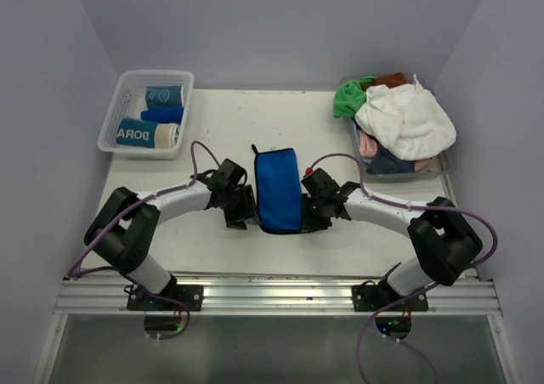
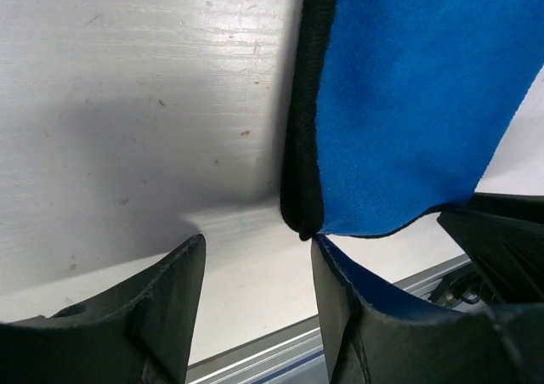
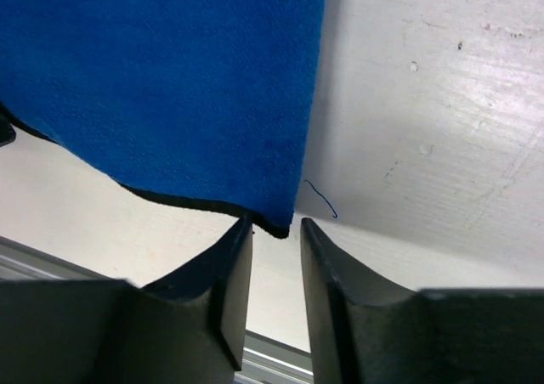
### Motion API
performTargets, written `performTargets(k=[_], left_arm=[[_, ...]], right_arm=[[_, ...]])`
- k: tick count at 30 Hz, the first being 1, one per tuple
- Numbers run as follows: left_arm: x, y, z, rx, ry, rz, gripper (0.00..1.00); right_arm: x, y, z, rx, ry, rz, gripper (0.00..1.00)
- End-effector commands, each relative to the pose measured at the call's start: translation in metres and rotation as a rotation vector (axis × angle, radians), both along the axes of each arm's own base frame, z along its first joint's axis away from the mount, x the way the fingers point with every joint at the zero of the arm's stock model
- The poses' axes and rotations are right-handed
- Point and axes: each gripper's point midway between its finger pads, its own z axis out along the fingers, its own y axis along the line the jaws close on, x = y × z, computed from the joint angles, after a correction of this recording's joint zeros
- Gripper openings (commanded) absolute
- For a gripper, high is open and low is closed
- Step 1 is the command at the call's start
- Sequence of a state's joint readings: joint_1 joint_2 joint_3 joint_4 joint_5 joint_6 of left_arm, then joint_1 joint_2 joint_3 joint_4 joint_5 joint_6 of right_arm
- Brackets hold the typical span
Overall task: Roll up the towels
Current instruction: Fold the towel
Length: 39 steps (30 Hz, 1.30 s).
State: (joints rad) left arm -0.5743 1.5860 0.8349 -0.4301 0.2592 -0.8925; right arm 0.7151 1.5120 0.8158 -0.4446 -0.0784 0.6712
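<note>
A royal blue towel (image 1: 279,189) lies flat on the table as a long folded strip with a black hem, its near end between my two grippers. My left gripper (image 1: 241,209) stands open at the strip's near left corner. In the left wrist view the blue towel (image 2: 408,104) ends just at my right fingertip, with nothing between the fingers of the left gripper (image 2: 255,248). My right gripper (image 1: 311,212) is at the near right corner. There the right gripper (image 3: 274,231) is open by a narrow gap, and the blue towel (image 3: 170,78) has its corner just past the tips, unclamped.
A clear basket (image 1: 113,116) at the back left holds rolled towels: a teal and beige one (image 1: 146,133), a blue one (image 1: 163,114) and a teal one (image 1: 164,95). A bin (image 1: 425,173) at the back right holds a loose pile with white (image 1: 404,121), green (image 1: 350,99) and pink (image 1: 367,146) towels. A metal rail (image 1: 280,295) runs along the near edge.
</note>
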Motion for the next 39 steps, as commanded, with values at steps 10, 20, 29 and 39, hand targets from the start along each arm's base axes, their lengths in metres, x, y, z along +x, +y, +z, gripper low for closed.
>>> performTargets(k=[10,20,29,39], left_arm=[[0.014,-0.030,0.007,-0.132,-0.072,0.009,0.53],[0.001,-0.032,-0.009,-0.108,-0.010,-0.001,0.45],[-0.002,-0.017,-0.001,-0.046,-0.033,0.010,0.52],[-0.020,-0.018,-0.013,-0.067,0.026,0.020,0.51]], right_arm=[[0.016,0.016,0.017,0.069,-0.053,-0.021,0.40],[0.012,0.020,-0.003,0.090,-0.004,-0.033,0.08],[0.004,0.032,0.003,0.176,0.031,-0.041,0.00],[0.010,0.026,0.010,0.168,0.006,-0.068,0.00]])
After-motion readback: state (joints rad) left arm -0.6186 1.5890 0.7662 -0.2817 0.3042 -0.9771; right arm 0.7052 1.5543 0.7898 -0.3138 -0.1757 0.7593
